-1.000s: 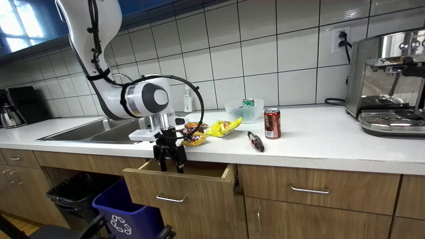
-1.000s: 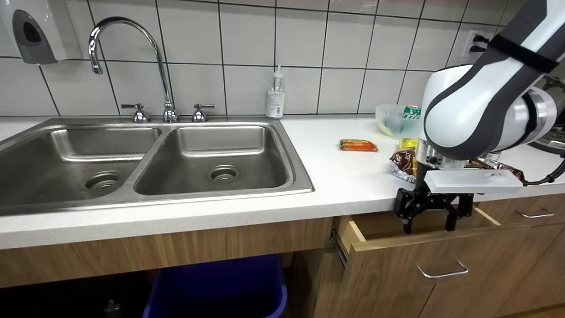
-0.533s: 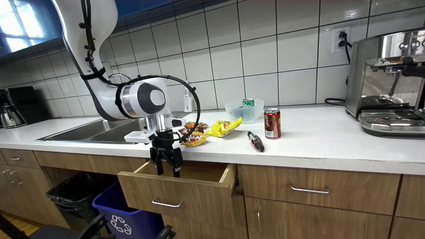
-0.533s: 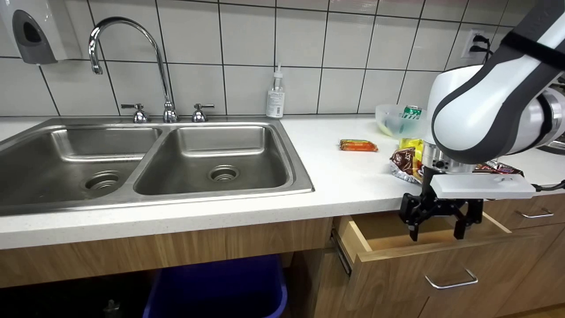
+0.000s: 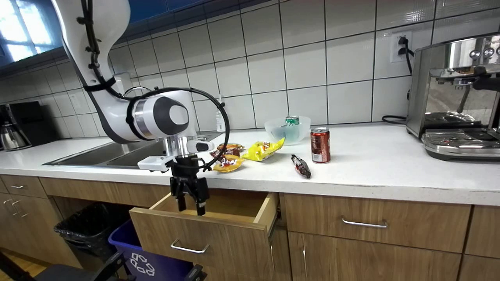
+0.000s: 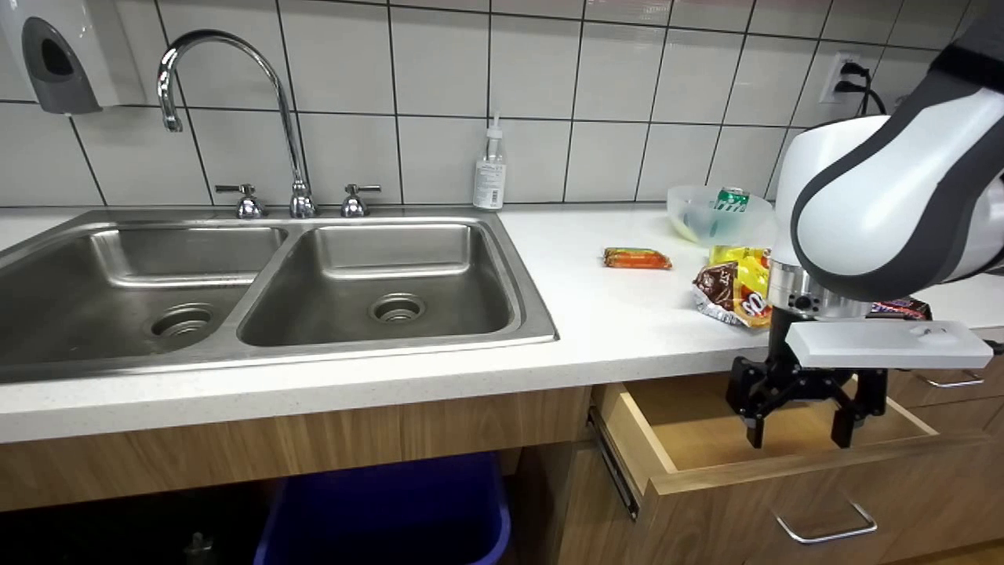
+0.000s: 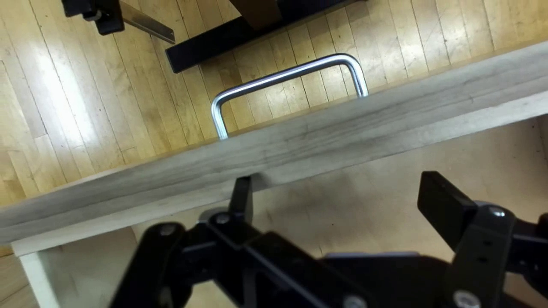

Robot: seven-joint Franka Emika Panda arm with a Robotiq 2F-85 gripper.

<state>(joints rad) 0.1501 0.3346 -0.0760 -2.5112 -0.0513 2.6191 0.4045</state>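
The claw [image 6: 798, 434] stands spread, gripping nothing, fingertips [image 7: 441, 203] over or in the open drawer [image 5: 226, 238] — its front panel [image 7: 291, 139] runs lengthwise just beside them, handle [image 7: 282, 78] beyond; whether touching, I cannot tell.

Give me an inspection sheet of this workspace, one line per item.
Surface: white counter above wooden cabinets.
Work item: wooden drawer, open.
Clutter: yellow packet, orange packet, dark packet and red can on the counter; green can in a bowl.
End effector: open, nothing held; fingertips at the drawer's front, contact unclear.
Cables: black cable looping off the arm; power cord at the wall outlet.
Surroundings: double sink, espresso machine, blue recycling bin.
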